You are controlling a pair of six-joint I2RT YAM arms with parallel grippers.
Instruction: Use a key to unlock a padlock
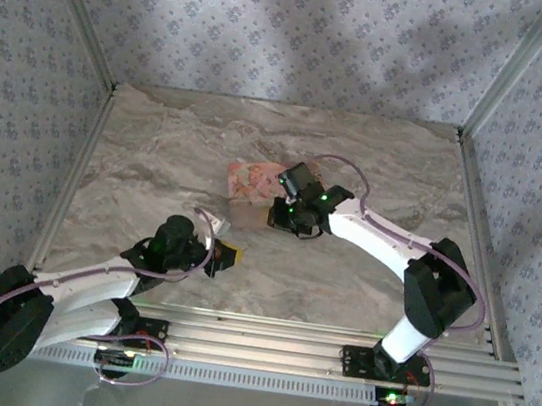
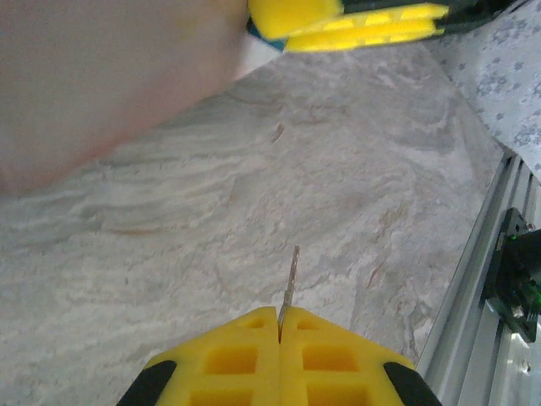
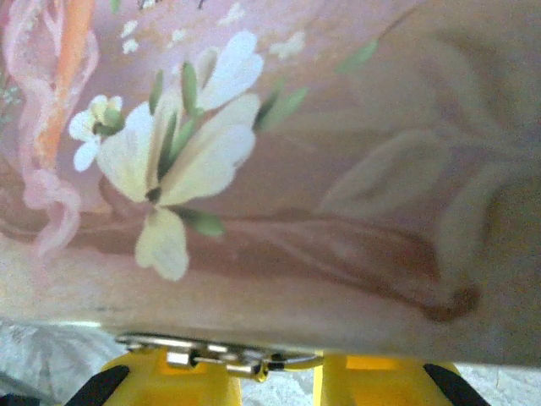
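My left gripper (image 1: 226,254) is shut on the key (image 2: 292,279). Its thin metal blade sticks straight out from between the yellow fingertips (image 2: 254,334), over bare marble. The pink illustrated box (image 1: 252,180) sits mid-table and looms close in the right wrist view (image 3: 279,169). My right gripper (image 1: 274,216) is at the box's near right side. Its yellow fingers (image 2: 355,19) are nearly together at the top of the left wrist view. A teal corner of the padlock (image 2: 253,30) peeks out at their left edge. A metal hasp (image 3: 199,353) runs along the box's lower edge, just above the right fingertips (image 3: 169,381).
The marble tabletop (image 1: 378,158) is walled by patterned panels on three sides. An aluminium rail (image 2: 473,288) runs along the near edge by the arm bases. Open marble lies between the left gripper and the box.
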